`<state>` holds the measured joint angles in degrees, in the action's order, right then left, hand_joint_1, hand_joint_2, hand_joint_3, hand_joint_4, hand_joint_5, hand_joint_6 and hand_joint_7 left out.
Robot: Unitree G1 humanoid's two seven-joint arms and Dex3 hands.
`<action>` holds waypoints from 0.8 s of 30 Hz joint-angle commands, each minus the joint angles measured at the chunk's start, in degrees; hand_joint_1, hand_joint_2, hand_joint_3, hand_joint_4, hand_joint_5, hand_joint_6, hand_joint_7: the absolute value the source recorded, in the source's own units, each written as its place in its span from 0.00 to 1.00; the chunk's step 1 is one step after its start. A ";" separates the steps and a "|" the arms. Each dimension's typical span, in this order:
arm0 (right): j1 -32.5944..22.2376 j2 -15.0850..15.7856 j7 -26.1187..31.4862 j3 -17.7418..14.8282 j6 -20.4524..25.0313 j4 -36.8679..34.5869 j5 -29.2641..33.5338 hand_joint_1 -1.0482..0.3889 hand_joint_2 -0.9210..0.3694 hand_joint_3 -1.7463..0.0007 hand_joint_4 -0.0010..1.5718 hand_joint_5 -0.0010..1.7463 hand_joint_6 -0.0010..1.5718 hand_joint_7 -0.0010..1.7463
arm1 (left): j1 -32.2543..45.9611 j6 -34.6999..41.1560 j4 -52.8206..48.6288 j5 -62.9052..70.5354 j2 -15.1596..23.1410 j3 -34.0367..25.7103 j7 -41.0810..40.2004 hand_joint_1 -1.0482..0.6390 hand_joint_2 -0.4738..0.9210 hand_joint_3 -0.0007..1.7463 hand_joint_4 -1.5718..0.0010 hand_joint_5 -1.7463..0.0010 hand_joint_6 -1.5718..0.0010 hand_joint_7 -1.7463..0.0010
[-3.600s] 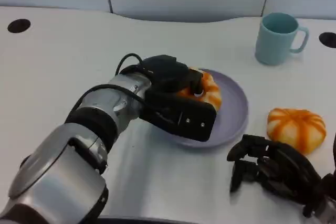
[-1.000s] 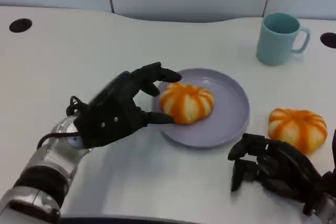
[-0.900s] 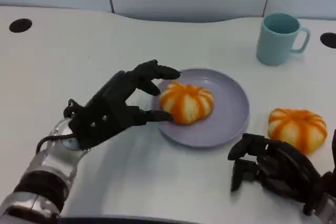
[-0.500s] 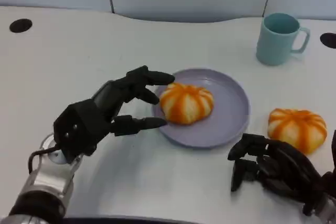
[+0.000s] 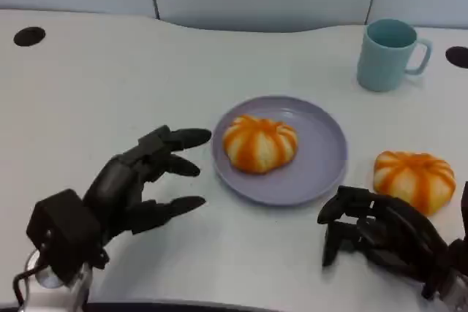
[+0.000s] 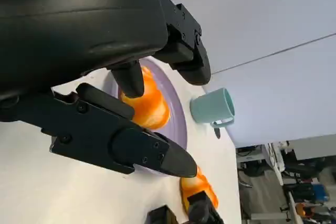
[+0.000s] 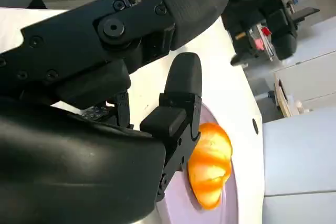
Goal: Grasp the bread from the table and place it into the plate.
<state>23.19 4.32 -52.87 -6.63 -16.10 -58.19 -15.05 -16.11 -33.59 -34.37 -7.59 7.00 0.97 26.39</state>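
bread (image 5: pixel 259 142) sat on plate (image 5: pixel 322 162) | left hand (image 5: pixel 139 184) at plate's 8 o'clock, fingers apart, empty | right hand (image 5: pixel 380 235) at 5 o'clock, fingers curled, empty | second bun (image 5: pixel 412 178) at 3 o'clock

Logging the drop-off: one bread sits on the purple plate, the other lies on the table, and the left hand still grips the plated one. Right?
Not quite. In the head view the left hand is open and clear of the bread on the plate, holding nothing. The other bread does lie on the table.
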 commanded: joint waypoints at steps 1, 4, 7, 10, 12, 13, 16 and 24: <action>-1.63 0.51 0.41 -0.24 0.51 -1.49 0.65 0.39 0.00 0.96 0.37 0.87 0.41 0.62 | 3.62 0.69 2.30 -4.41 -0.57 -2.40 1.31 0.24 1.00 0.06 0.97 0.22 0.79 0.72; -1.51 0.57 0.40 -0.32 -0.61 -2.31 0.83 0.38 0.00 0.96 0.38 0.86 0.42 0.61 | 5.84 2.01 3.43 -8.99 -1.95 -3.80 3.59 0.23 1.00 0.06 0.95 0.22 0.78 0.71; -1.31 0.60 0.06 -0.38 -1.81 -3.17 0.88 0.38 0.00 0.96 0.39 0.86 0.43 0.61 | 7.65 4.19 4.98 -12.38 -2.59 -4.78 5.98 0.25 1.00 0.06 0.95 0.23 0.77 0.70; -1.21 0.69 0.15 -0.20 -2.38 -3.49 1.16 0.38 0.00 0.96 0.38 0.86 0.43 0.60 | 8.89 5.83 5.67 -16.70 -3.56 -6.42 9.17 0.28 1.00 0.07 0.91 0.27 0.75 0.66; -1.27 0.80 0.87 0.00 -2.65 -3.42 1.61 0.38 0.00 0.96 0.39 0.86 0.43 0.60 | 9.56 7.75 6.19 -19.87 -4.32 -7.71 11.22 0.29 1.00 0.06 0.87 0.29 0.75 0.62; -1.36 0.81 1.12 0.07 -3.00 -3.27 1.80 0.37 0.00 0.96 0.39 0.86 0.44 0.60 | 9.81 8.48 6.32 -20.96 -4.55 -8.26 12.07 0.29 1.00 0.06 0.86 0.30 0.75 0.59; -1.68 0.76 1.10 0.23 -3.53 -2.30 1.98 0.36 0.00 0.96 0.39 0.86 0.44 0.60 | 11.09 11.29 7.14 -24.08 -5.35 -10.04 13.70 0.29 1.00 0.06 0.81 0.30 0.77 0.47; -1.19 0.75 0.56 -0.59 -3.51 -4.33 1.61 0.38 0.00 0.97 0.40 0.84 0.45 0.57 | 13.82 15.80 8.97 -25.67 -6.47 -12.64 14.12 0.26 1.00 0.04 0.84 0.02 0.88 0.16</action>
<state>23.41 4.43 -52.94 -6.93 -20.59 -60.75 -14.07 -3.07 -18.29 -25.91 -32.26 0.48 -10.37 39.60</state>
